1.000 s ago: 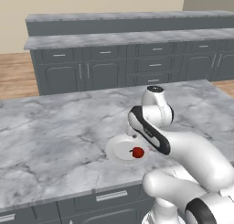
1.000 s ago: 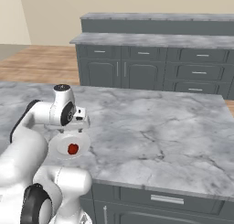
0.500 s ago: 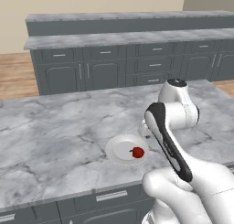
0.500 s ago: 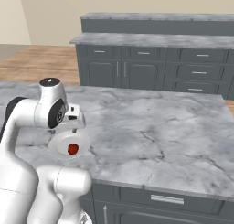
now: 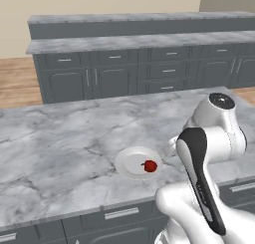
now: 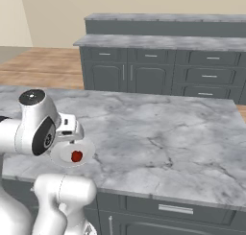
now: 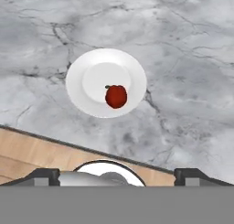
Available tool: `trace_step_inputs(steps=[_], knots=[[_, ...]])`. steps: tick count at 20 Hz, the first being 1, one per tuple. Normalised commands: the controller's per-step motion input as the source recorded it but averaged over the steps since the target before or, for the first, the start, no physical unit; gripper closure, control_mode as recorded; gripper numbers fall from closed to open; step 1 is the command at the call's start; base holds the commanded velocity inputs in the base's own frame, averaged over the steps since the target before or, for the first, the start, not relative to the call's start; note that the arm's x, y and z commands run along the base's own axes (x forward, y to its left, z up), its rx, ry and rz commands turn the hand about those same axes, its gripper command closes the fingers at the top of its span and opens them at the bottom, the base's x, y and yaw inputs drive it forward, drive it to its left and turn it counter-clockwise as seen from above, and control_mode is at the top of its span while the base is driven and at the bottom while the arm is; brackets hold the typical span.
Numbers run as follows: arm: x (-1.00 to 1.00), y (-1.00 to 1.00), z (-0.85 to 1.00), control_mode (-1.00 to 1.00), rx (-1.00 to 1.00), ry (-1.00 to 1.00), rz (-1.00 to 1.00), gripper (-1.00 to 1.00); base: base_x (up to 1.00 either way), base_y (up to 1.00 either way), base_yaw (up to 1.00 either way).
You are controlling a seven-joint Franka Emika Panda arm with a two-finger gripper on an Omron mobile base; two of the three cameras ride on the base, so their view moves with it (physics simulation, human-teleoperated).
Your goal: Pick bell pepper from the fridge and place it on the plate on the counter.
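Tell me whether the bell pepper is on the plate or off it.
On it: the bell pepper rests on the plate, off-center near its rim, nothing holding it.

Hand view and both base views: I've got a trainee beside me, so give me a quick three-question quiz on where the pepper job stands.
1. True or false: the bell pepper lies on the plate.
2. Multiple choice: the plate rests on A) the wooden floor, B) the counter near its front edge, C) a tiered cabinet along the wall.
3. Fill in: in the hand view, the pepper sits off the plate's centre, toward its ____.

Key: 1 true. 2 B. 3 rim.
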Motion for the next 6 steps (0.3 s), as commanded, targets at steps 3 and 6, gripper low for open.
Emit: trace_step_inputs(steps=[3, 6], knots=[[-0.33, -0.02, 0.16, -1.0, 0.0, -0.08, 0.0, -1.0, 0.0, 0.0, 0.0], [-0.36, -0.03, 0.25, -1.0, 0.0, -0.06, 0.0, -1.0, 0.0, 0.0, 0.0]])
